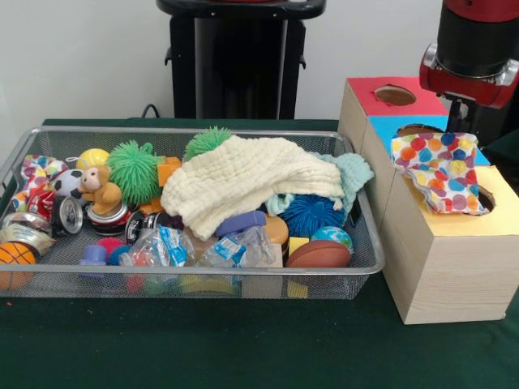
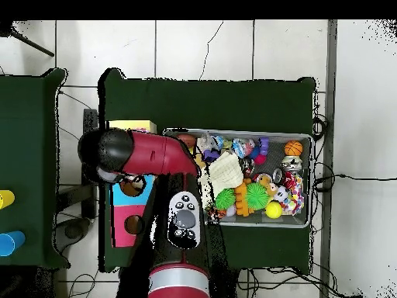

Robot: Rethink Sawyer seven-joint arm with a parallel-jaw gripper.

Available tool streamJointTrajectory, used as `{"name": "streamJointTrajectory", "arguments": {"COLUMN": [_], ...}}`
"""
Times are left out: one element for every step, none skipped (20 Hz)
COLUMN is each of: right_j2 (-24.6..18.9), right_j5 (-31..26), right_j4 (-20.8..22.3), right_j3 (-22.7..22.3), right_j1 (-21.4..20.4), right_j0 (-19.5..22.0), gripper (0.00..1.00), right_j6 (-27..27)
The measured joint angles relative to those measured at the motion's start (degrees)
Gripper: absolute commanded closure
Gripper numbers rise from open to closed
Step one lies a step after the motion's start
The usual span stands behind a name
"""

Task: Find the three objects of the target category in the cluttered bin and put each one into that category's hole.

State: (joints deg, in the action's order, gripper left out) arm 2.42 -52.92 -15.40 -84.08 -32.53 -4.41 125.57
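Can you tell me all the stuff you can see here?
bin: one, silver mesh, on the green table
polka-dot cloth: one, white with coloured dots, draped over the yellow-topped box beside its hole
another polka-dot cloth: one, bin's left end
cream cloth: one, on top of the toys
spiky balls: two green, one blue
monkey toy: one, brown
basketball: one, orange
gripper: above the boxes, fingers hidden

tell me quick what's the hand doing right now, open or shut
Hand: shut on the polka-dot cloth, which hangs over the yellow-topped box.
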Motion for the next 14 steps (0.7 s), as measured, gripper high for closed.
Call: {"name": "streamJointTrajectory", "arguments": {"right_j2": [0.2,0.5,0.7,0.9,1.0,1.1,1.2,1.2,1.3,1.4,1.5,1.6,1.7,1.8], "right_j5": [0.2,0.7,1.2,1.7,2.2,3.5,3.8,4.2,4.6,4.6,4.6,4.6,4.6,4.6], "right_j4": [0.1,0.3,0.6,0.9,1.1,1.8,2.0,2.2,2.5,2.6,2.7,2.9,3.0,3.2], "right_j3": [0.0,0.0,0.0,0.0,0.0,0.0,0.0,0.0,0.0,0.0,0.0,0.1,0.3,0.4], "right_j1": [-0.1,-0.2,-0.4,-0.6,-0.8,-1.4,-1.6,-1.9,-2.2,-2.5,-2.8,-3.0,-3.2,-3.4], "right_j0": [-0.2,-0.5,-0.7,-0.9,-1.1,-1.6,-1.6,-1.7,-1.8,-1.8,-1.8,-1.8,-1.8,-1.7], "gripper": [1.00,1.00,1.00,1.00,1.00,1.00,1.00,1.00,1.00,1.00,1.00,1.00,1.00,1.00], "right_j6": [0.0,0.0,0.0,0.0,0.0,0.0,0.0,0.0,0.0,0.0,0.0,0.0,0.0,0.0]}}
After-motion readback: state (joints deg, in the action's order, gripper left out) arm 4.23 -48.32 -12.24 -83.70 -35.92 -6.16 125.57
